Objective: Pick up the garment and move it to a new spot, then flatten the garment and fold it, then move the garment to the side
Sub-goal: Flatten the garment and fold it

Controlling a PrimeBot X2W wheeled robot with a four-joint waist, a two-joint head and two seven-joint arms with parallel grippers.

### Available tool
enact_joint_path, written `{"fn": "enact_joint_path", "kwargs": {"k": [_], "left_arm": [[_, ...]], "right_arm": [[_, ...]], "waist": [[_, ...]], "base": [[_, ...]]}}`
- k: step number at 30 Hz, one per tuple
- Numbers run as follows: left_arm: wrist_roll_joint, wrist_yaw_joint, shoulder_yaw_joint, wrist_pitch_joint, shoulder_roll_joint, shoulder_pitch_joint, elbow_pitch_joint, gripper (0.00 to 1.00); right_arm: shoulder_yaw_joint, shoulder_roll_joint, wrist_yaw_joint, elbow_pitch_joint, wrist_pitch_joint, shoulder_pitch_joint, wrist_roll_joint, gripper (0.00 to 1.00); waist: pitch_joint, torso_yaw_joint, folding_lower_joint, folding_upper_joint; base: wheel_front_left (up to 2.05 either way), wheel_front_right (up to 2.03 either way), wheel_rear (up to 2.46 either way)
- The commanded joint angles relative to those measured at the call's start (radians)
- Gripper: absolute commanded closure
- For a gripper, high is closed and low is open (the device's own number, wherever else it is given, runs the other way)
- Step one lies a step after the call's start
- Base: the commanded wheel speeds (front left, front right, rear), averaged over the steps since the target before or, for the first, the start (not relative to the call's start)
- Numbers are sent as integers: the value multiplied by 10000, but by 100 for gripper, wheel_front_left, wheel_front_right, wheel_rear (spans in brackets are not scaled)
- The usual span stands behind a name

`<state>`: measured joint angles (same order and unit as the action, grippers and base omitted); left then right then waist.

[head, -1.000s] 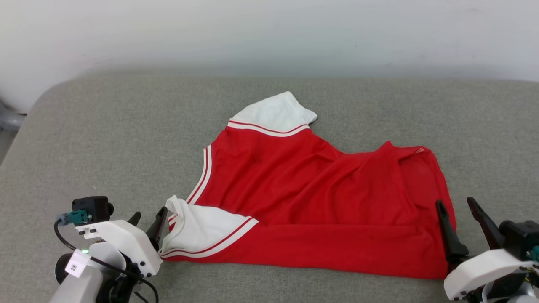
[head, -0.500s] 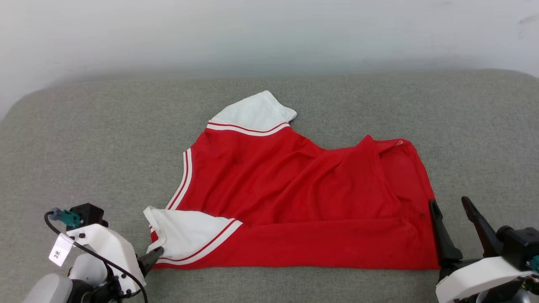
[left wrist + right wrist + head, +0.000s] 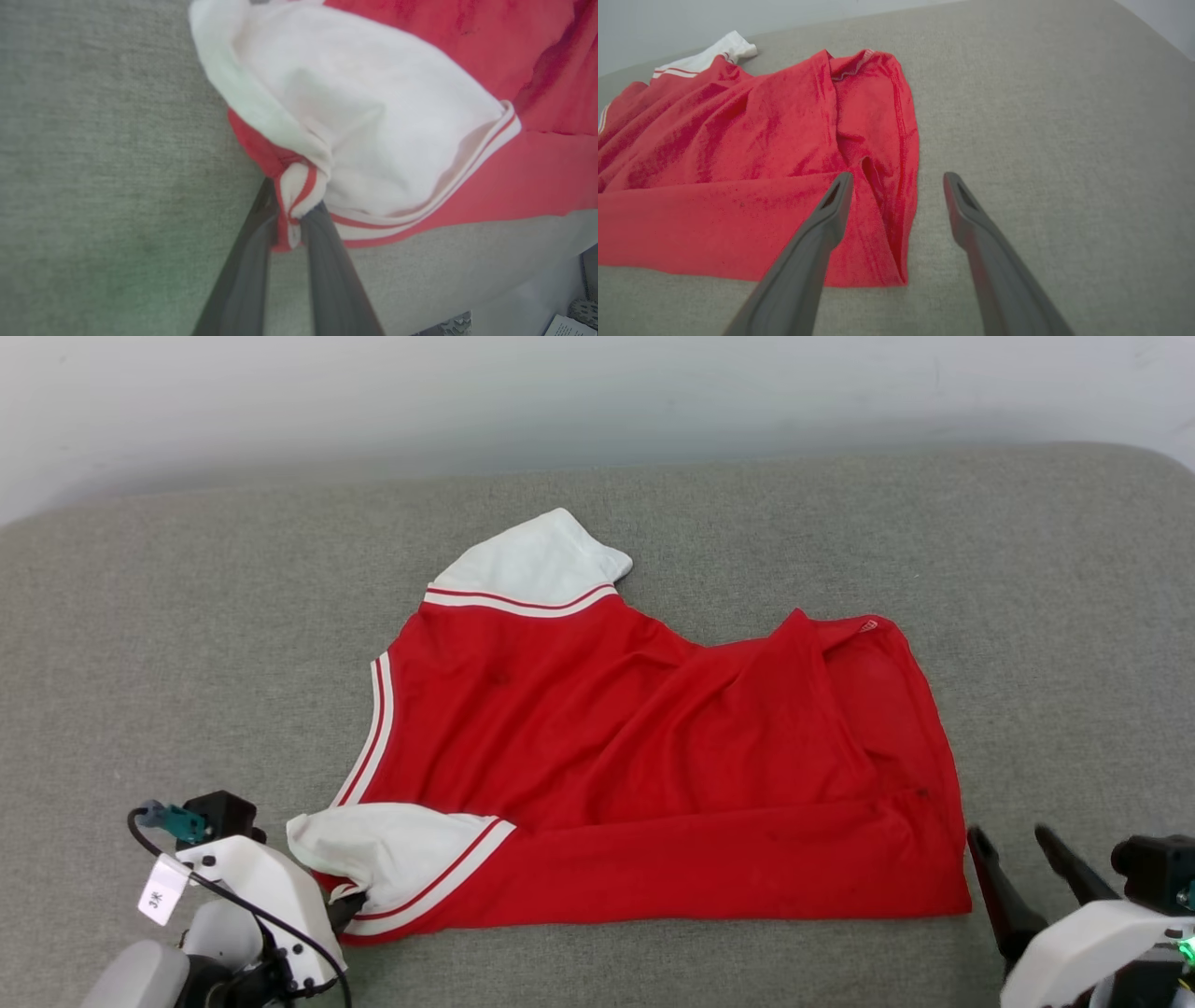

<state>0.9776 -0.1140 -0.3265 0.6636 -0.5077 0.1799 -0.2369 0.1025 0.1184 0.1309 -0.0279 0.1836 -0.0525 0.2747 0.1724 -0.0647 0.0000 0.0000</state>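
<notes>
Left gripper (image 3: 293, 211) pinched closed, right gripper (image 3: 896, 179) spread wide

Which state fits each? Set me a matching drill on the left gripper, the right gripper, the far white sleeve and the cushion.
Things:
1. left gripper
2. right gripper
3. far white sleeve
4. cushion

States:
A. grey, lying under the garment
B. open, by the garment's red hem corner
C. lying flat, untouched
D. shut on the garment's near sleeve hem

Pairs: 1-D, 2-B, 3-C, 4-A
</notes>
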Motion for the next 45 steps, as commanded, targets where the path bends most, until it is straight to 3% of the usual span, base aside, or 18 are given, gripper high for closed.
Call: {"fn": "enact_joint_path", "kwargs": {"k": [1,6,9,16,24,25,26,36,45], "left_arm": [[-61,80,-291,-30,316,-189,-173,100],[-330,179,-73,-709,122,-171,341,100],[-482,45,15,-966,11,-277,924,100],[-793,-91,-26,-1217,-38,-90,2029,100],[-926,-14,-108,-1487,111,-6,2270,100],[-917,12,-119,-1517,128,-43,2240,100],[-921,20,-120,-1564,149,-81,2229,100],[-1093,69,88,-2680,369,-477,1991,100],[-900,-564,449,-3486,688,-1991,1852,100]], "right_arm": [[78,166,-4,55,446,-192,115,0],[75,796,-4,-117,2976,-396,550,0],[-180,1053,-4,-233,3891,-158,713,0],[-960,1357,-4,680,4448,829,928,0],[-1901,1280,2,2519,4895,1353,1463,0],[-2054,1239,13,2624,5001,1340,1565,61],[-2165,1206,21,2706,5071,1339,1667,100],[-2080,1869,-6,2126,4420,1588,1767,100],[-2280,2158,-6,1908,4016,648,1872,100]], "waist": [[-93,38,0,0],[-304,168,0,0],[-299,291,0,0],[165,682,0,0],[537,939,0,0],[550,948,0,0],[549,946,0,0],[-93,902,0,0],[-1448,940,0,0]], "base": [[0,0,0],[0,0,0],[0,0,0],[0,0,0],[0,0,0],[0,0,0],[0,0,0],[0,0,0],[0,0,0]]}}
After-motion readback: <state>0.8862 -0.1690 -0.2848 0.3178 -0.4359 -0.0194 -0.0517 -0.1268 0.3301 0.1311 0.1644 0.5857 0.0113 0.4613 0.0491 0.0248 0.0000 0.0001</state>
